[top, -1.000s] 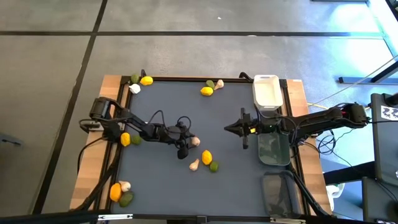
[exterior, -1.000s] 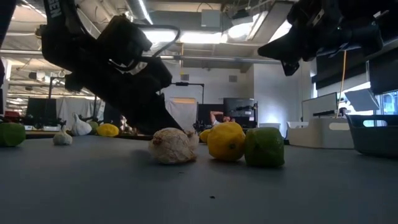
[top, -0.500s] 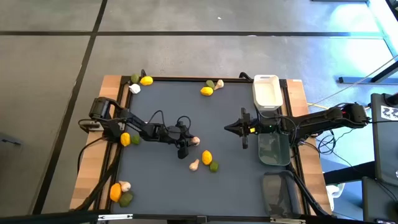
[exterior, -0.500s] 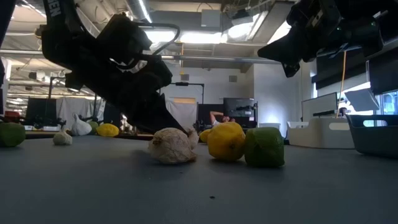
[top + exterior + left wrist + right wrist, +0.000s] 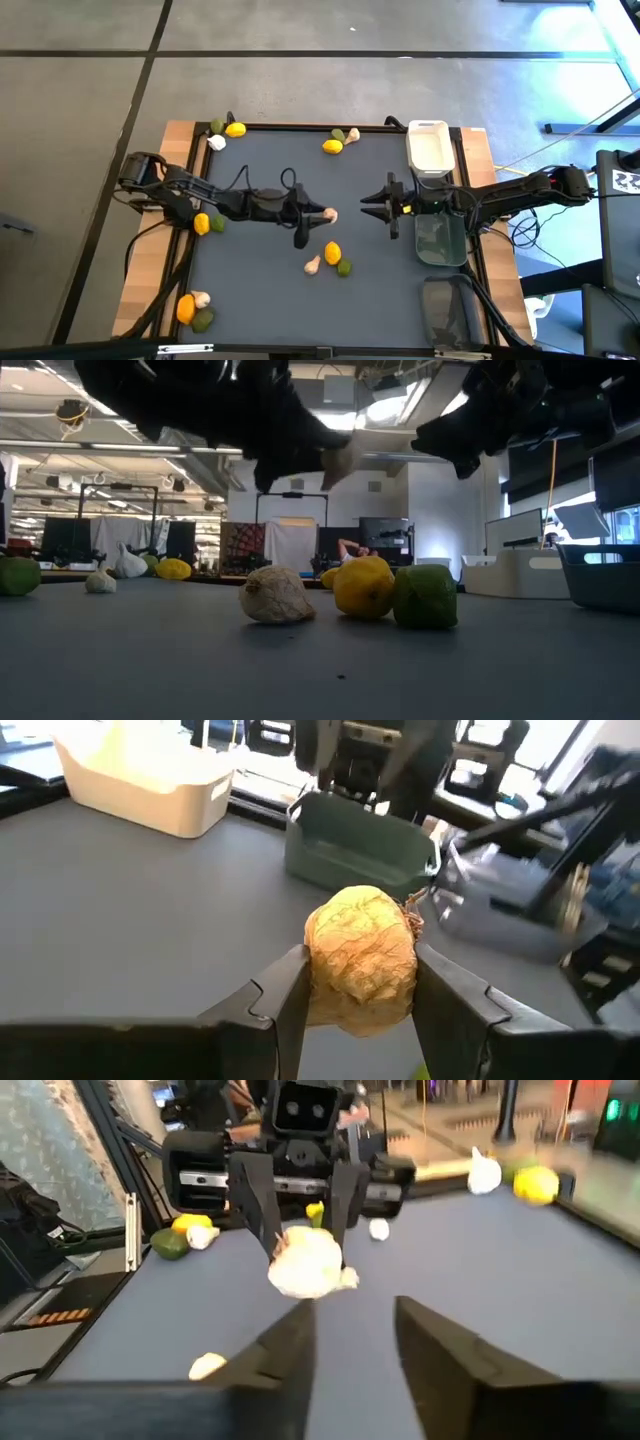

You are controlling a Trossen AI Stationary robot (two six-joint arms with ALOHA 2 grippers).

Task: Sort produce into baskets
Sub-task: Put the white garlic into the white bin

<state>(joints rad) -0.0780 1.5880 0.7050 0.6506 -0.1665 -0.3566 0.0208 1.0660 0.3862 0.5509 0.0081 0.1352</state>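
Left gripper lifts a garlic bulb over mid-table, facing the right gripper.

At the left, the left gripper (image 5: 318, 214) is closed on a pale garlic bulb (image 5: 327, 215), one finger on each flank, the bulb clear of the dark mat (image 5: 260, 160); it sits between the fingertips, its wispy root end turned sideways toward the baskets, its long axis hard to tell since it looks nearly round. Just below lie another garlic bulb (image 5: 313, 265), a lemon (image 5: 333, 253) and a lime (image 5: 344, 268). Further right, the right gripper (image 5: 367, 206) hangs in the air, fingers parted and empty, pointing at the held bulb and well apart from it. Behind it stand the white basket (image 5: 429, 146) and grey-green basket (image 5: 440, 240).
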